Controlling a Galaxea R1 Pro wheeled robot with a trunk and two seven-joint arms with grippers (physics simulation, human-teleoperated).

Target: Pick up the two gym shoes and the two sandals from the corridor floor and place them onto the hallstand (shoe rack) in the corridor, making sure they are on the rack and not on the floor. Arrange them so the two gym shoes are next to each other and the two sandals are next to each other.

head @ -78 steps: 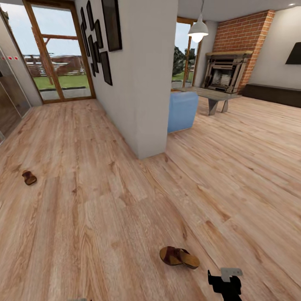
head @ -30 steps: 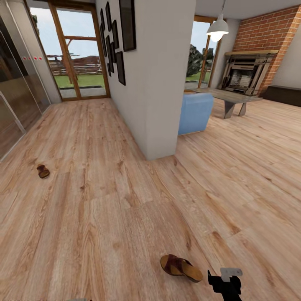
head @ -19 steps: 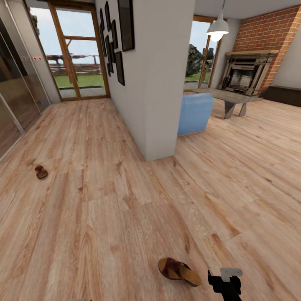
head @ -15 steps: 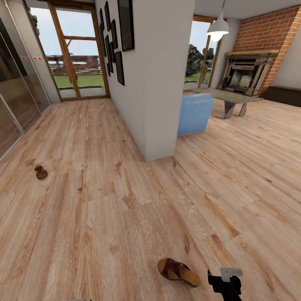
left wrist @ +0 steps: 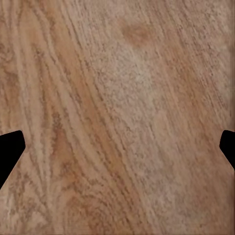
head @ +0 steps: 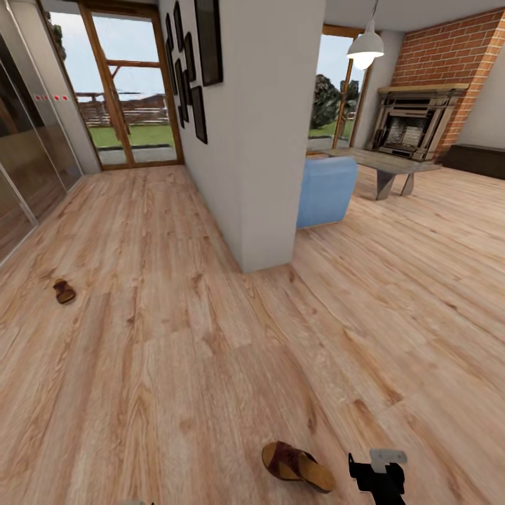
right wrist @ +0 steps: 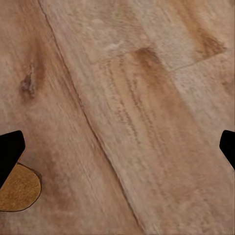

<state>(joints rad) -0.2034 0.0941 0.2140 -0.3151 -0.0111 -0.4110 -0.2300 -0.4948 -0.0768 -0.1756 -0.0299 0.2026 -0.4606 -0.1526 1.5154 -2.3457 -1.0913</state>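
While the nearer sandal (head: 298, 466) lay on the corridor floor (head: 175, 351) just beside the right claw (head: 377, 480), at about nine o'clock from it, the second sandal (head: 64, 291) sat well apart toward ten o'clock, near the glass panels (head: 28, 161). In the right wrist view both fingertips stood wide apart over bare planks with only the sandal's tan heel (right wrist: 18, 188) at one fingertip, so the claw was released and off-centre; closing from there would likely have pinched the heel edge or nudged the shoe away. The left claw (left wrist: 117, 147) was likewise spread and held nothing. No gym shoes or rack could be seen, so carrying would mean turning the base. Open floor ran toward twelve o'clock, but the white wall corner (head: 266, 266) jutted at about eleven o'clock and the blue seat (head: 324, 189) stood beyond it; a wide swing could have clipped either
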